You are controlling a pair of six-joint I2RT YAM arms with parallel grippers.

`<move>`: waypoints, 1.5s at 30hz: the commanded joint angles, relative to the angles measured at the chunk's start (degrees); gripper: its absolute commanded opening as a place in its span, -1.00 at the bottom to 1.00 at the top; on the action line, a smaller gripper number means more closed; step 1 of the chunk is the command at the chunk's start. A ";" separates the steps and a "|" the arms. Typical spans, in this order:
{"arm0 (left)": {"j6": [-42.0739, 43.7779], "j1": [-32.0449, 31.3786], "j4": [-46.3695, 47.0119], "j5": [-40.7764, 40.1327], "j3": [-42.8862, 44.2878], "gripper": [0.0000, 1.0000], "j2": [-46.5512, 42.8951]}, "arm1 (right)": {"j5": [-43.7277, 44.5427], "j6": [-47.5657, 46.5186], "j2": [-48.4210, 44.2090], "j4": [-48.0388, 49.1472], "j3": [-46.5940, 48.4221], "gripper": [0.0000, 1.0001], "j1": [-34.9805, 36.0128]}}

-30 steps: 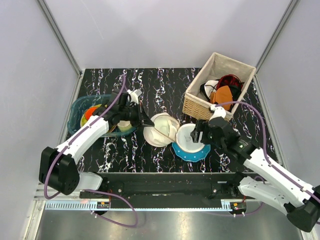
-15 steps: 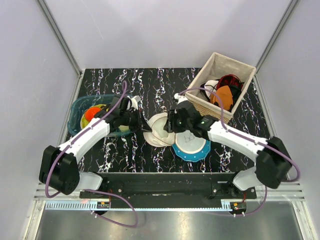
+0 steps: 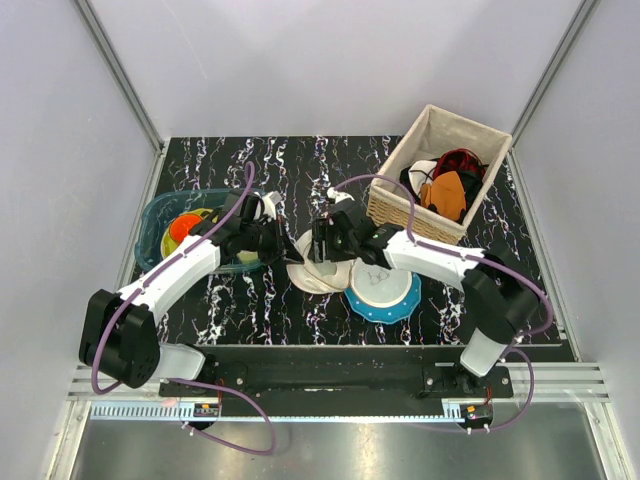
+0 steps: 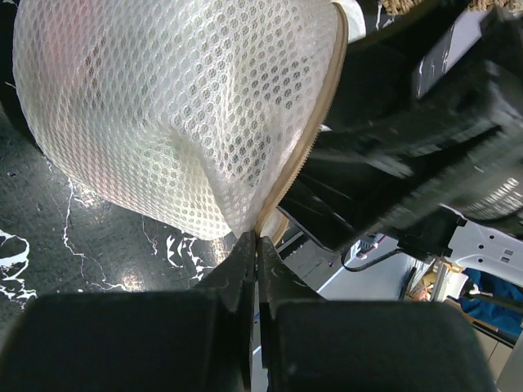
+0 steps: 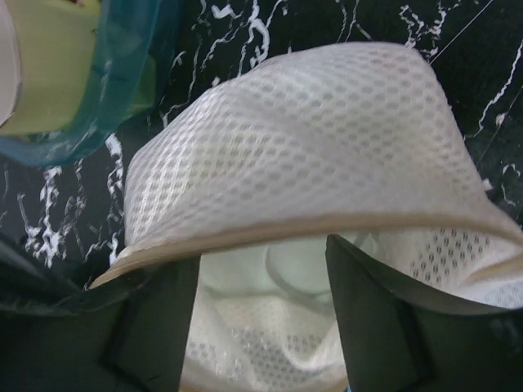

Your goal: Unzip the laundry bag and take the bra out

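The laundry bag (image 3: 318, 268), a cream-white mesh pouch, lies at the table's middle with its zip rim parted. My left gripper (image 3: 285, 240) is shut on the bag's zip rim (image 4: 302, 155), pinching it at the fingertips (image 4: 255, 238), with the mesh dome (image 4: 172, 114) lifted above them. My right gripper (image 3: 326, 243) is open over the bag's mouth. In the right wrist view its fingers (image 5: 261, 265) stand either side of the gap under the mesh flap (image 5: 286, 139). The bra (image 5: 282, 265) shows inside as a pale mint rounded cup; my fingers do not hold it.
A teal scalloped disc (image 3: 383, 303) with a white dome on it lies right of the bag. A wicker basket (image 3: 395, 212) of orange, red and black clothes stands at the back right. A teal tub (image 3: 155, 228) (image 5: 122, 90) with coloured items stands left.
My right arm swung left from the teal disc to the bag's mouth. My left gripper stayed on the bag's rim.
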 commanded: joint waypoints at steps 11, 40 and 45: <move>-0.41 0.15 2.11 0.77 -0.19 -1.00 -1.98 | 5.32 -2.65 7.19 3.10 1.81 -1.00 0.41; -1.37 0.15 1.85 -4.32 -1.33 -1.00 3.30 | 1.09 -12.75 -32.91 -11.84 20.24 -1.00 0.32; -1.90 0.24 2.63 -4.06 -2.12 -1.00 2.42 | 7.33 -18.29 -27.37 -15.88 34.99 -1.00 0.06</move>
